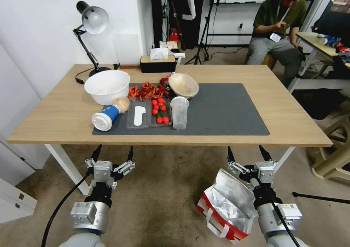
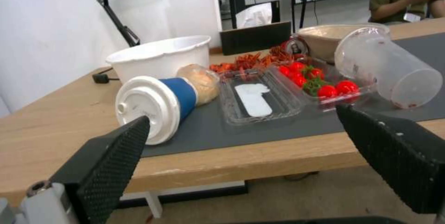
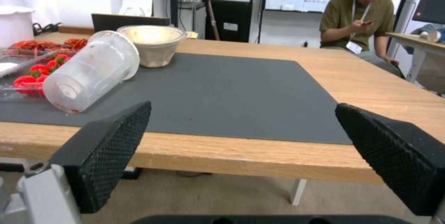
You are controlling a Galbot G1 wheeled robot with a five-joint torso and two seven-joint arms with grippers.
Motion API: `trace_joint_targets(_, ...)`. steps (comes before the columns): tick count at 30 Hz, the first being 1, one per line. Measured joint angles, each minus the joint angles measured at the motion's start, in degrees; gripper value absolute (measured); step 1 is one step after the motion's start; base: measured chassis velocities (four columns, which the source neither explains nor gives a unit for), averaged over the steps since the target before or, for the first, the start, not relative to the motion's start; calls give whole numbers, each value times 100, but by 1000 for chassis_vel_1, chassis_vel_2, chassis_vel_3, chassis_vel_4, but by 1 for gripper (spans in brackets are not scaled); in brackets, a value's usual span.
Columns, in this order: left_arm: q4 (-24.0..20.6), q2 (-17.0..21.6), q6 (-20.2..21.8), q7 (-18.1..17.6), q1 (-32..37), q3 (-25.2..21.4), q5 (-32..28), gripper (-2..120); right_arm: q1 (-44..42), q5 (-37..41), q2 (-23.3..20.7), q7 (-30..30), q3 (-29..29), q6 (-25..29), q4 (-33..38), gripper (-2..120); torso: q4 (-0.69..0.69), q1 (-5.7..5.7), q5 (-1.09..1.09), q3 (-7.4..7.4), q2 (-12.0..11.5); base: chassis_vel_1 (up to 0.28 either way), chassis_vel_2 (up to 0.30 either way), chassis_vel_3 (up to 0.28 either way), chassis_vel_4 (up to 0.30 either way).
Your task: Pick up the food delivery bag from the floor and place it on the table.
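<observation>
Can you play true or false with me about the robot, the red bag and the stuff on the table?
1. The food delivery bag is on the table. False: it sits on the floor.
2. Both grippers are open. True: the left gripper and right gripper hold nothing.
3. The blue cup lies on its side. True.
4. The white bowl is full of tomatoes. False: the tomatoes are in a clear tray.

Silver cylindrical wrists, black cables, left tool [image 1: 113, 154] and right tool [image 1: 247, 153] with black textured fingers [image 2: 111, 161]
</observation>
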Motion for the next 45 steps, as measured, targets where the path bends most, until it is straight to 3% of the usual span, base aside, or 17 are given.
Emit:
trace_joint_targets(26, 0, 0, 3, -7, -2, 4, -9, 100, 5, 19, 2, -35, 17, -42, 6, 100, 0, 0, 0, 0, 0, 0, 0, 0, 0)
trace_joint_targets(30, -149, 64, 378, -380, -147, 268, -402, 100, 89, 349, 80, -557, 293, -644, 285, 100, 1, 0, 0, 0, 0, 0, 0, 0, 0)
trace_joint_targets(32, -350, 146, 868, -860, -325, 608, -902, 100, 153, 593, 138, -936, 495, -1088, 494, 100, 0, 0, -1, 0, 0, 0, 0, 0, 0)
trace_joint_targets(33, -350, 146, 868, -860, -325, 608, -902, 100, 153, 593, 138, -936, 495, -1088, 494, 100, 0, 0, -1, 0, 0, 0, 0, 0, 0)
trace_joint_targets(35, -574, 226, 1392, -1314, -478, 952, -1430, 100, 134, 729, 158, -992, 562, -1255, 552, 100, -4, 0, 0, 0, 0, 0, 0, 0, 0)
trace_joint_targets(38, -640, 234, 1550, -1369, -458, 1016, -1558, 100, 128, 741, 165, -989, 563, -1263, 552, 100, 1, 0, 1, 0, 0, 0, 0, 0, 0)
trace_joint_targets(45, -642, 255, 1494, -1461, -426, 1032, -1582, 100, 119, 742, 176, -948, 567, -1265, 552, 100, 0, 0, 0, 0, 0, 0, 0, 0, 0)
